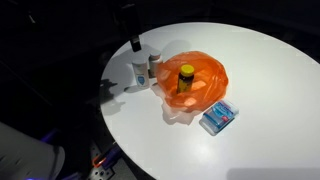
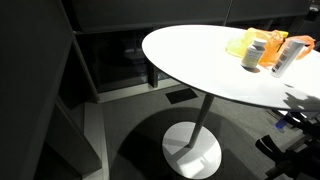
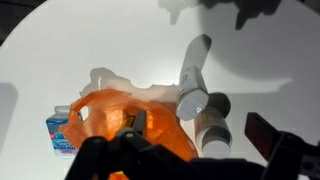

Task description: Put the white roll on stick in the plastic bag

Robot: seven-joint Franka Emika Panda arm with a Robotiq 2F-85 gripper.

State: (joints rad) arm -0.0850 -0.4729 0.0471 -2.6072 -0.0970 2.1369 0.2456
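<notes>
Gripper [image 3: 190,162]: jaws spread apart, holding nothing.
White roll on stick [image 3: 193,72]: just beside the orange plastic bag [image 3: 115,112], outside it.
Handling: probably light, stiff and smooth, so pinch across mid-body.

Harsh glare on white table [image 1: 260,90] — hard shadows, black surroundings.

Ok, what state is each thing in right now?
white roll on stick: on the table outside the bag, not gripped.
plastic bag: crumpled on the table, bottle at its middle.
bottle: upright, cap on.
blue packet: lying flat beside the bag.
white container: beside the roll, outside the bag.
gripper: open, empty.
</notes>
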